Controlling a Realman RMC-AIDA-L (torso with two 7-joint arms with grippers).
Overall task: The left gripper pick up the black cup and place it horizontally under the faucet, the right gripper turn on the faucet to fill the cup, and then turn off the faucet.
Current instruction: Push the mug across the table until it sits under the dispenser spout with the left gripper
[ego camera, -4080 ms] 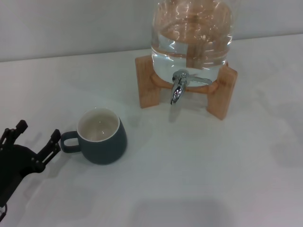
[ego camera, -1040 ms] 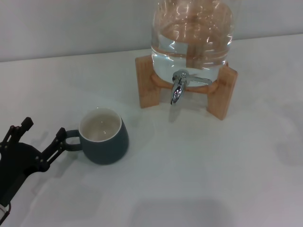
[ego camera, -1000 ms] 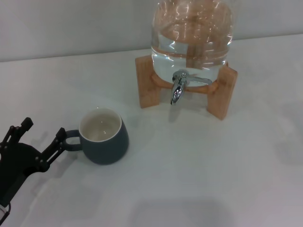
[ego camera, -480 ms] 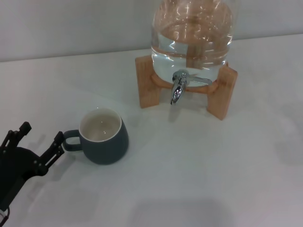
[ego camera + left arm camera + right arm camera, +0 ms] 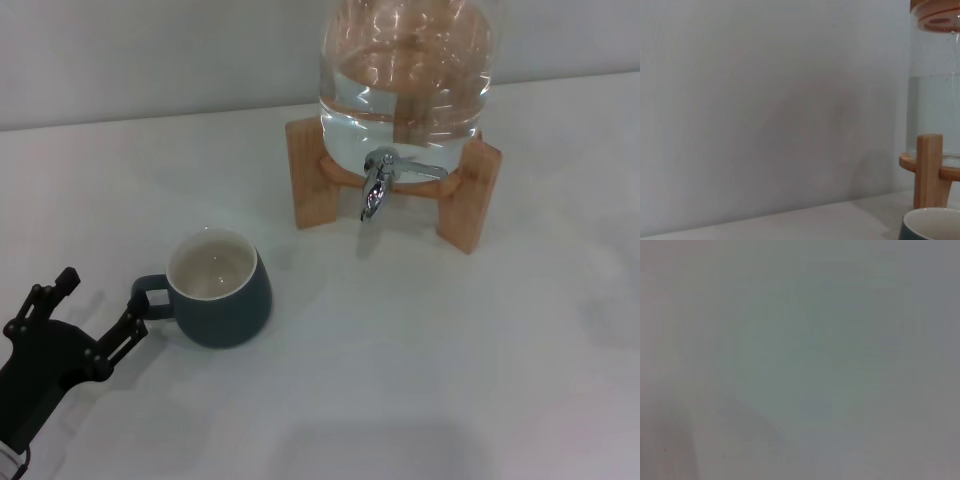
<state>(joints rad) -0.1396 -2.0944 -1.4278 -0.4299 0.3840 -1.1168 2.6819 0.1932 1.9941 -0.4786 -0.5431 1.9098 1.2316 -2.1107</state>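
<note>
A: Head view first. What was on the white table (image 5: 480, 360)?

B: The dark blue-grey cup (image 5: 218, 290) stood upright on it, toward the robot's left side. Its inside was cream-white, and nothing was in it that I could see. Its little loop handle pointed to the left.

A: Where was the left gripper (image 5: 98, 307)?

B: It was low at the left edge, right beside the cup. Its two black fingers were spread wide apart. One fingertip was just next to the handle, maybe touching it, but I could not tell for sure. The other fingertip was farther out to the left. The cup was not held.

A: And the faucet (image 5: 377, 186)?

B: It was a small shiny tap on the front of the big glass jar (image 5: 406, 75). The jar had water in it and sat on a wooden stand (image 5: 468, 195) at the back of the table. The cup was well apart from the faucet, nearer the robot and to the left. No water was coming out.

A: What did the left wrist view show?

B: Mostly a plain wall. In one corner was the rim of the cup (image 5: 932, 225), with a leg of the stand (image 5: 930, 170) and part of the jar (image 5: 935, 107) behind it.

A: And the right gripper?

B: It was not in any picture. The right wrist view was only a blank grey blur.
</note>
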